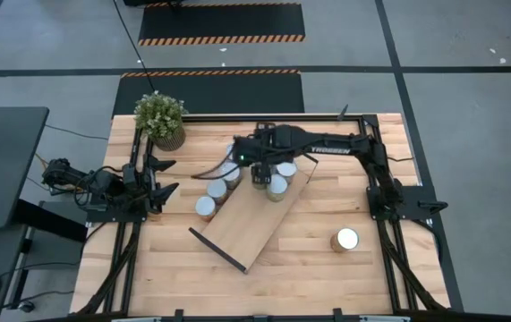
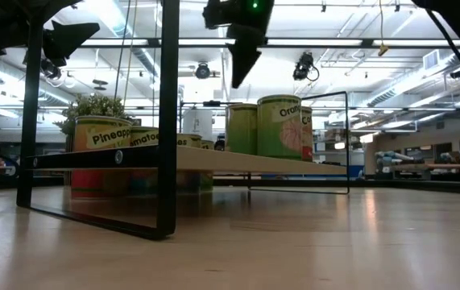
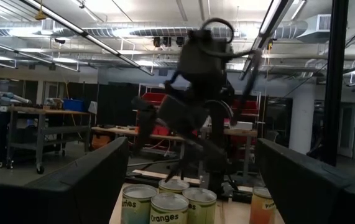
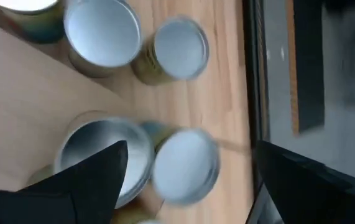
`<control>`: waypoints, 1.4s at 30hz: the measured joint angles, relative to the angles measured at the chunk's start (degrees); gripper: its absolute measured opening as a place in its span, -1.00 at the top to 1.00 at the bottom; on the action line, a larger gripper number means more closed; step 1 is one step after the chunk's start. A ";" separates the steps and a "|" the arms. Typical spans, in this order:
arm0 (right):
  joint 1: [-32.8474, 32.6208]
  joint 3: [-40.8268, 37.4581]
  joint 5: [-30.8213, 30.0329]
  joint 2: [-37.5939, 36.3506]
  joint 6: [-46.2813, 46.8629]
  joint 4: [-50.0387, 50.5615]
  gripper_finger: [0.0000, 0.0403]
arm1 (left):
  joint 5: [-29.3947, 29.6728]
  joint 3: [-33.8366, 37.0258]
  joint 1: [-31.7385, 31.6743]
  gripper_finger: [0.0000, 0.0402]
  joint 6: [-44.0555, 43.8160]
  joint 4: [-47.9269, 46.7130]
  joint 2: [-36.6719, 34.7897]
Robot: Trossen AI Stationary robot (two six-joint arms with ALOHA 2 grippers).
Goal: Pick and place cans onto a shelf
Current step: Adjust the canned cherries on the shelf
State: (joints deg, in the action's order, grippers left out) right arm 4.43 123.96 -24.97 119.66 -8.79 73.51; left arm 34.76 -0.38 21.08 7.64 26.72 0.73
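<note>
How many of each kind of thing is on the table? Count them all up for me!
Cans: 9
Shelf: 1
Potted plant: 1
Total: 11

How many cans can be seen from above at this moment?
6 cans clearly: three in a row left of the shelf, two at its far end by the right pincer, one alone near the table's right edge. The right arm may hide more.

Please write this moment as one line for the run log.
right hand: open, above cans at shelf far end | left hand: open, waiting at table's left edge | one can apart, right side
</note>
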 joint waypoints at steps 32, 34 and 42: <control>12.44 -0.15 9.59 4.30 -17.42 -5.88 -0.73 | 0.02 0.00 -0.02 -0.77 0.50 0.04 0.01; 12.52 -0.15 9.40 4.30 -17.02 -4.89 -0.73 | 0.02 0.00 -0.02 -0.77 0.48 0.06 0.00; 11.62 -0.15 8.91 4.27 -15.17 -2.75 -0.73 | 0.00 0.01 -0.02 -0.77 0.50 0.04 0.01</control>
State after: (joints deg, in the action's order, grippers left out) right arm 16.06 123.81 -16.06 123.93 -23.97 70.76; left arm 34.76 -0.37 21.06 8.14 26.76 0.74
